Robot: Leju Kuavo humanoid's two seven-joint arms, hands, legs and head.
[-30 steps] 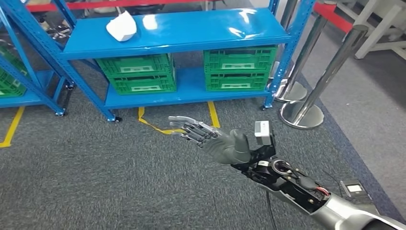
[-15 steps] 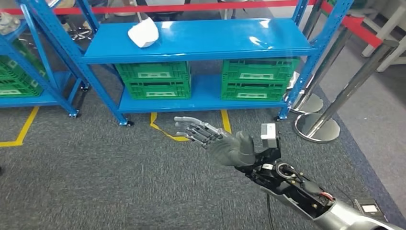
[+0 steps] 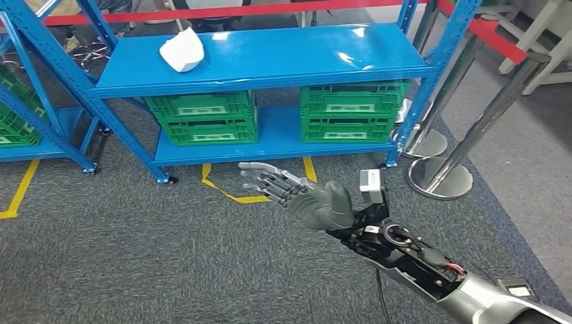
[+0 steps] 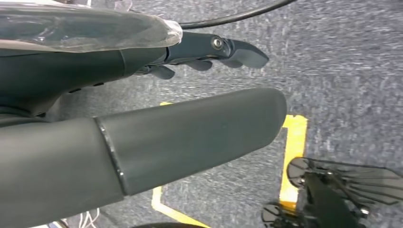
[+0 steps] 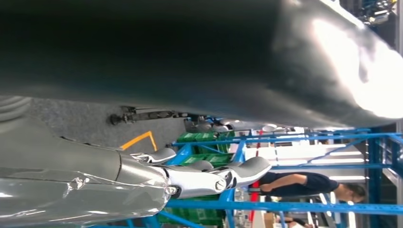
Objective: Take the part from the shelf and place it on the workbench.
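**Open right hand reaching toward shelf, part on the upper deck**

Grey carpet covers the floor, marked with yellow tape lines near the foot of a blue steel shelf that spans the top half of the head view. On the shelf's upper deck, at about 11 o'clock in that view, lies the white part, resting alone on the blue surface toward its left end. Below it, on the lower deck, stand two stacks of green crates, side by side with a gap between them. At 2 o'clock, chrome stanchion posts with round bases stand just beside the shelf's right upright, carrying a red belt.

From 5 o'clock the silver right arm stretches up toward the centre, ending in the right hand. Its fingers are extended and spread apart, pointing toward 10 o'clock, and it holds nothing; it hangs over the carpet, well apart from the part and short of the shelf.

In the left wrist view the left hand hangs over the carpet and tape; its fingers look loosely straight with nothing in them. A person stands beyond the shelving in the right wrist view.
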